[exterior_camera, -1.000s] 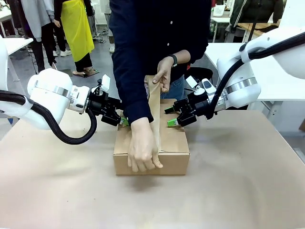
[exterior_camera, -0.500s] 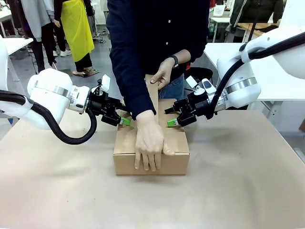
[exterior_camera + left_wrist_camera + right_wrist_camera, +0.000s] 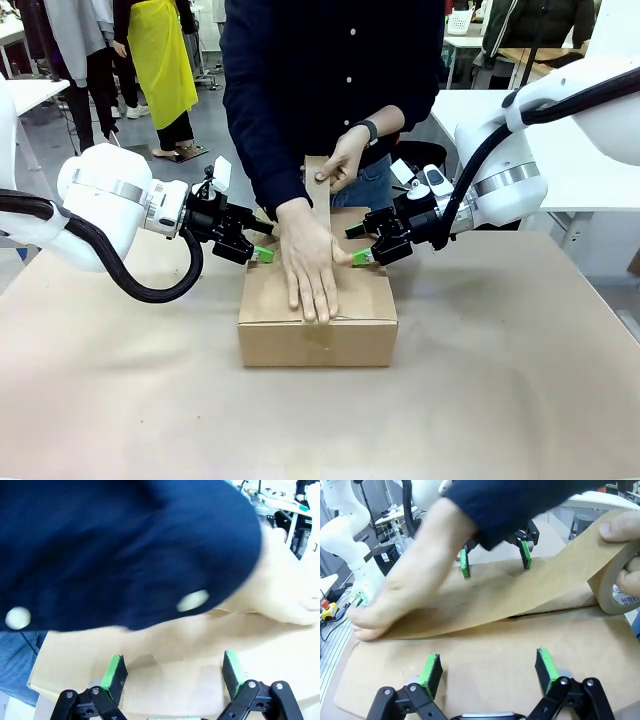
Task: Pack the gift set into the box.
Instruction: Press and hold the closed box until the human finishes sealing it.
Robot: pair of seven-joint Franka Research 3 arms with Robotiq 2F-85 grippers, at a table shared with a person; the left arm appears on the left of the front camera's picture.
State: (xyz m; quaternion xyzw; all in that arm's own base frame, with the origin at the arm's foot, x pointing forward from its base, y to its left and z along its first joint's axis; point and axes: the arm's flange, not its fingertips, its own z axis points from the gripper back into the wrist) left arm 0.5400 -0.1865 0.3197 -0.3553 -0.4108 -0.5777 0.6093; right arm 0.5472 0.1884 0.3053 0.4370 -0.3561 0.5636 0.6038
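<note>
The box (image 3: pixel 366 322) stands shut in the middle of the table, with the gift set hidden. A person's hand (image 3: pixel 308 266) lies flat on its top, pressing down a strip of brown tape (image 3: pixel 322 207). The other hand holds the tape roll (image 3: pixel 614 587) at the far edge. My left gripper (image 3: pixel 258 251) is open, its green pads on the box's left top edge; the left wrist view has the box top (image 3: pixel 175 650) between those fingers (image 3: pixel 114 673). My right gripper (image 3: pixel 361 256) is open on the right top edge, above the flap (image 3: pixel 520 640).
The person stands right against the table's far side, dark sleeve (image 3: pixel 125 550) hanging over the box. The left gripper (image 3: pixel 495 551) faces mine across the lid. Bare brown tabletop (image 3: pixel 500 400) lies in front of and beside the box.
The person's hand slid from the box's front face up onto the lid, smoothing the tape toward the far edge. Both grippers stayed where they were.
</note>
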